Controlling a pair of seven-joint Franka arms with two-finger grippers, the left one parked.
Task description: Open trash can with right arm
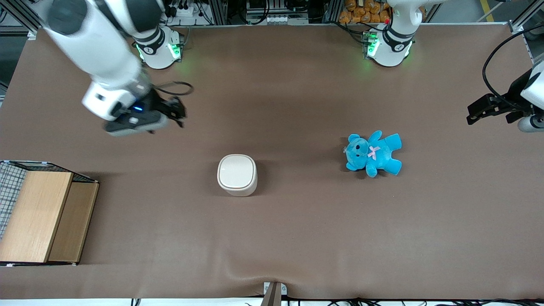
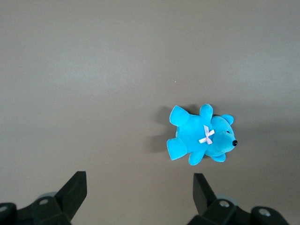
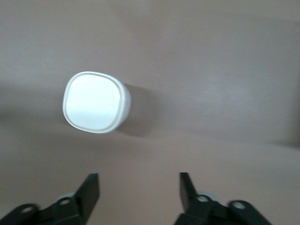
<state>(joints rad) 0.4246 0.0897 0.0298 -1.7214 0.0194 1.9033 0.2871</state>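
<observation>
Trash can point(image 1: 237, 174): mid-bench, lid shut. Gripper point(image 3: 139, 192): fingers spread wide, empty, aloft, well apart, toward working arm's end. Advice: descend squarely over lid edge; press gently.

A small cream-white plastic trash can point(image 1: 237, 174) with a flat, glossy white rounded-square lid point(image 3: 92, 101) is seen on a plain matte brown table cover point(image 1: 297, 238). A bright blue plush teddy bear point(image 1: 374, 153) is marked by a pale pink bow point(image 2: 206, 134) and a black nose. A light oak wood top point(image 1: 42, 216) is shown on a crate of black wire grid point(image 1: 9, 187). The large white jointed right arm point(image 1: 102, 55) is banded in dark grey, and its black two-finger gripper point(image 3: 138, 194) is held spread above the cover. Green lights glow at the white arm base point(image 1: 159, 51).
</observation>
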